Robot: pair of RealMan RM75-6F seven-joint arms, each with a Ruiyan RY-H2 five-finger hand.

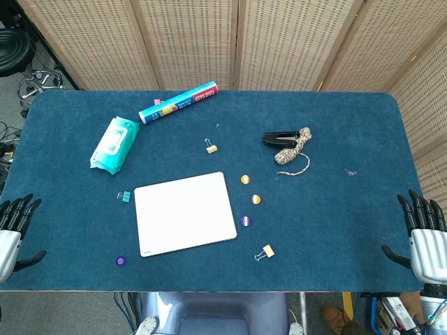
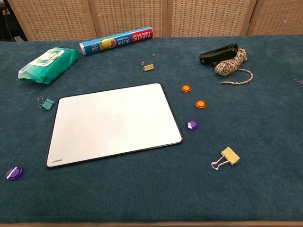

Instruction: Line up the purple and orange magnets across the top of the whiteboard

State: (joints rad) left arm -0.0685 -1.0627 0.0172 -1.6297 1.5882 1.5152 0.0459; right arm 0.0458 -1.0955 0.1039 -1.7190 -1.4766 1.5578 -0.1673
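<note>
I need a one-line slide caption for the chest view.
Blank white whiteboard on blue felt table; two round orange magnets and two purple magnets lie off it.

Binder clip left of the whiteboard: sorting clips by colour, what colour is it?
Teal green binder clip, clearest in the chest view.

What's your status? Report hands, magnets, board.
Left hand, right hand open, at table edges. Whiteboard bare. Orange magnets, purple magnets on cloth. Nothing blocking.
</note>
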